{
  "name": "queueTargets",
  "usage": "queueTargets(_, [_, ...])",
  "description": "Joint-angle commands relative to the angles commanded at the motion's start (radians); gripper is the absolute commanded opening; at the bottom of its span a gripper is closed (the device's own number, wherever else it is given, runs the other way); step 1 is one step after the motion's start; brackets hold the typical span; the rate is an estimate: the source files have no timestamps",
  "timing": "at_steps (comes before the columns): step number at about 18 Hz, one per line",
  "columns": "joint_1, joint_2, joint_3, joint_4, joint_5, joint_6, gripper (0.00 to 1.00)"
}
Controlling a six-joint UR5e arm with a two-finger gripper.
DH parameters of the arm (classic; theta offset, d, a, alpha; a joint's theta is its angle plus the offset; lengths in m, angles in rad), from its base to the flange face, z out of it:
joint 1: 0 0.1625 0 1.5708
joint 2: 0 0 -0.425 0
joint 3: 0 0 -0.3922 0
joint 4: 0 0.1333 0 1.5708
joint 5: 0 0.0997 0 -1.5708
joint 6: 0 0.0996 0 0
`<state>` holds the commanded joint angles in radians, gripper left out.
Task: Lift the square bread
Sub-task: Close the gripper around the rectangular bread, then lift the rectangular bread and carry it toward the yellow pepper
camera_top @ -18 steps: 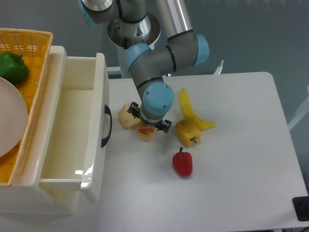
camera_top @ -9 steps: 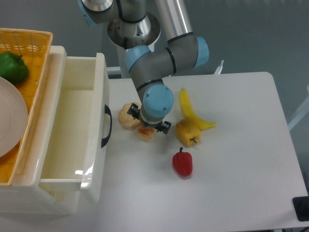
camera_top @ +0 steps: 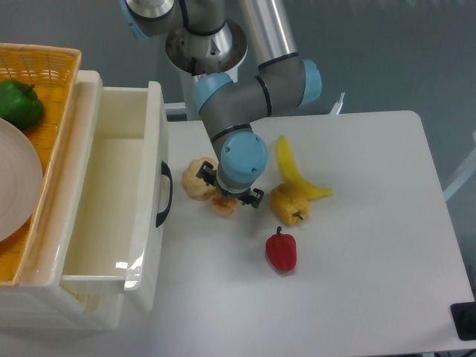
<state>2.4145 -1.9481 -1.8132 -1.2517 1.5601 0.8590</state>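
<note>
White tabletop [camera_top: 372, 223] seen from above by the fixed camera, grey floor behind. Near the tabletop's left edge, small orange-brown square bread [camera_top: 224, 204], partly hidden beneath the gripper [camera_top: 229, 195]. Gripper pointing straight down over the loaf; fingers spread open, nothing gripped. Pale cream bun [camera_top: 196, 178] touching the loaf's left side. Toward the middle: yellow pepper [camera_top: 290, 203], banana [camera_top: 294, 172], red pepper [camera_top: 282, 251]. Open white drawer [camera_top: 111, 193] at left, wicker basket [camera_top: 52, 71] with green pepper [camera_top: 19, 104] beyond.
</note>
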Motion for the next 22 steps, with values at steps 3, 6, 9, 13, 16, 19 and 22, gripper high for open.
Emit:
queueTargets(3, [-0.011,-0.005,0.002,0.002,0.0,-0.002,1.0])
queueTargets(6, [-0.015,-0.012,0.003,0.006,-0.002,-0.014,1.0])
queueTargets(9, [-0.017,-0.014,0.017,0.028,-0.003,-0.017,1.0])
queueTargets(13, [-0.029,-0.055,0.043,0.028,0.021,-0.031,0.89])
queueTargets(16, [-0.038,-0.075,0.044,0.028,0.046,-0.037,0.86])
queueTargets(19, [-0.048,-0.077,0.038,0.028,0.048,-0.038,0.86])
queueTargets(22, [-0.049,-0.074,0.037,0.028,0.048,-0.037,0.62])
